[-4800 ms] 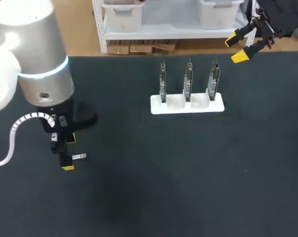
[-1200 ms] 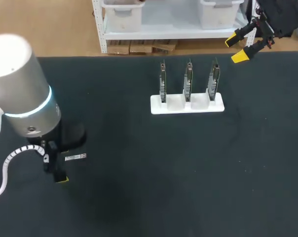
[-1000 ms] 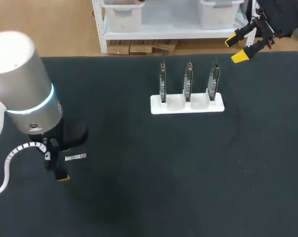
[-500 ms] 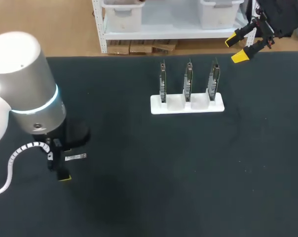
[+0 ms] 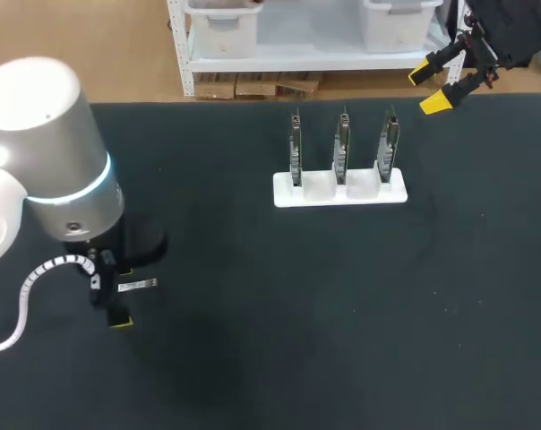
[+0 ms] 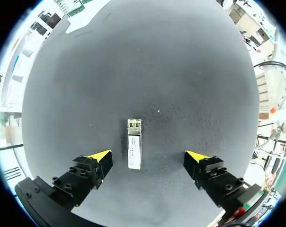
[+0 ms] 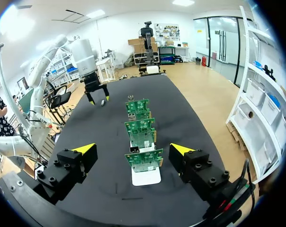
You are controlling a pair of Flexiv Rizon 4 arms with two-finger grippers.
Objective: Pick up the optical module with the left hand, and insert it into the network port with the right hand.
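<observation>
Black mat (image 5: 342, 313) covers the whole table; landmark is the white stand (image 5: 339, 189) toward the far side, with three green boards upright in it: left (image 5: 296, 148), middle (image 5: 342, 143), right (image 5: 388, 143).

Well left of the stand and nearer the front edge: left arm (image 5: 51, 152) points straight down, left gripper (image 5: 118, 300) low over the mat. Optical module (image 5: 137, 285) lies flat there. Left wrist view: left gripper (image 6: 148, 157) spread wide, module (image 6: 134, 150) on the mat between the fingers, closer to one of them, touching neither. Not picked up.

Past the stand's right end, over the far table edge: right gripper (image 5: 426, 88) held high, fingers apart, nothing in them. Right wrist view: right gripper (image 7: 132, 149) looks along the row of boards; stand ahead of it.

Against 1.2 s ago: left arm has drifted a little toward the stand, its visible yellow tip with it. Against 4.8 s ago it sits farther from the stand. Module, stand and right gripper unmoved throughout.
</observation>
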